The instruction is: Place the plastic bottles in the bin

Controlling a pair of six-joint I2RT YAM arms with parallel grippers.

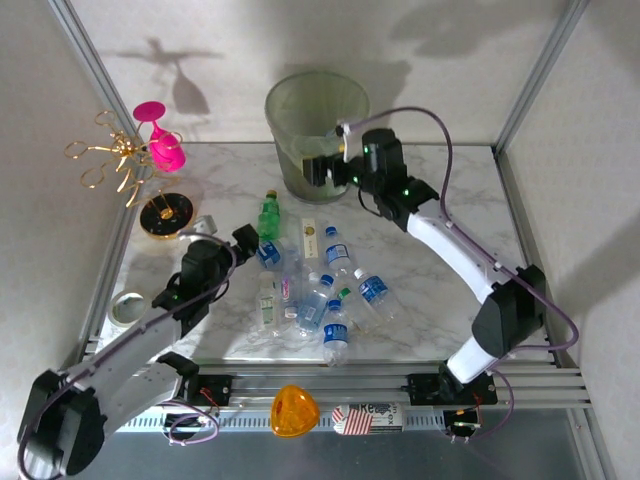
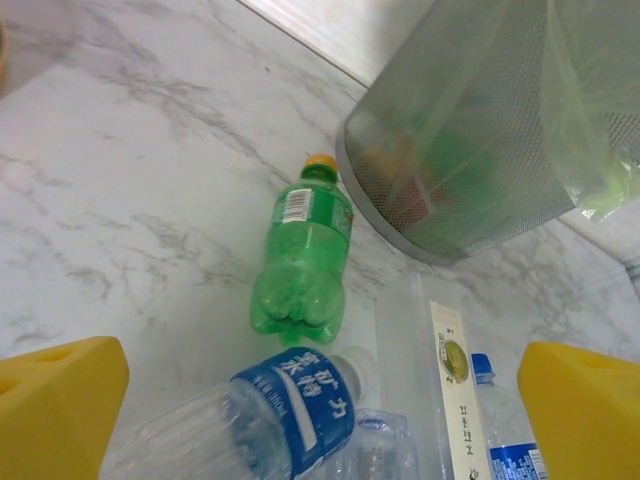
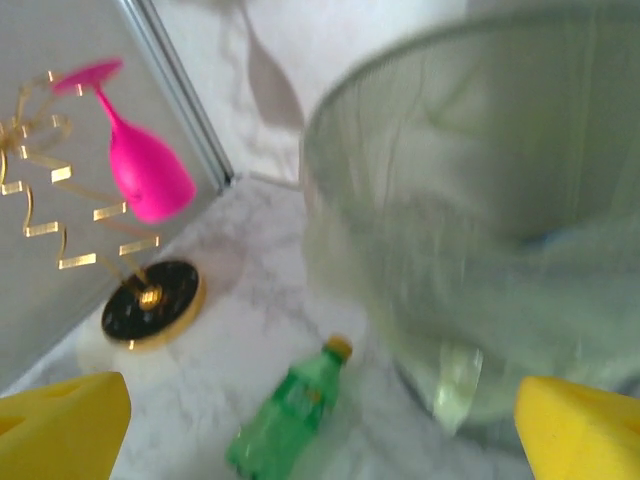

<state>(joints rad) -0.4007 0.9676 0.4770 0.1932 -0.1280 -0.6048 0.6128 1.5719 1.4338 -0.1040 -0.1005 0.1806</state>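
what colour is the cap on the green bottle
Orange-yellow cap, clearest in the left wrist view.

Cluttered centre, clearer edges
Bottle pile (image 1: 338, 258) fills the counter's (image 1: 460, 180) middle; bin (image 1: 317, 130) blocks 12 o'clock, goblet rack (image 1: 165, 213) 10 o'clock; bare marble between rack and green bottle (image 1: 268, 215).

Inverted pink goblet (image 1: 160, 140) on a gold wire stand (image 1: 120, 160), marble table's (image 1: 230, 180) far-left corner.

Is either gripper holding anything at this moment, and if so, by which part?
Nothing is held. The left gripper stands open over the plastic bottles; the right gripper is open beside the bin, with nothing between its fingers.
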